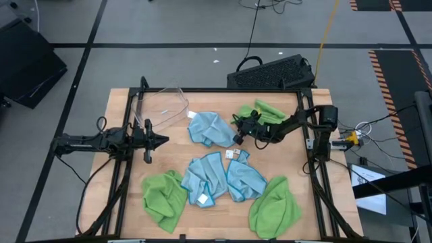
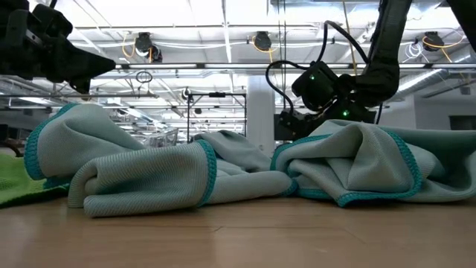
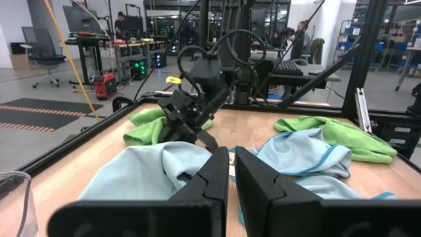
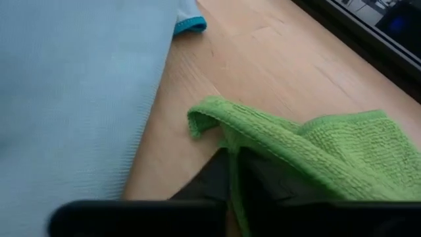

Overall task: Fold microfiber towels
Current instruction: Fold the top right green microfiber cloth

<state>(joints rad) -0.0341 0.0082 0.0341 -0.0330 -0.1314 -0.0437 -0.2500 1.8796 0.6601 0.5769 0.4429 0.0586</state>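
Note:
Several microfiber towels lie crumpled on the wooden table. A light blue towel (image 1: 209, 128) lies mid-table, two more blue ones (image 1: 206, 177) (image 1: 244, 179) nearer the front, and lime green ones at the front left (image 1: 165, 196) and front right (image 1: 275, 206). Another green towel (image 1: 266, 111) lies at the far right, and my right gripper (image 1: 237, 123) (image 4: 231, 153) is shut on its edge, beside the mid-table blue towel (image 4: 72, 99). My left gripper (image 1: 162, 140) (image 3: 231, 172) hangs shut above the table's left side, holding nothing. My right gripper pinches the green towel's free edge (image 4: 227, 139) between its two fingers, at their ends. The fingers come slanting down from the table's right side. The cloth drapes over one finger (image 4: 263, 181), and the rest of the towel (image 4: 342, 158) lies slack on the table.
A clear plastic bin (image 1: 165, 104) lies at the far left of the table. A black case (image 1: 273, 71) sits on the floor past the far edge. A black frame (image 1: 202, 90) rims the table. Bare wood (image 4: 263, 59) shows ahead of my right gripper.

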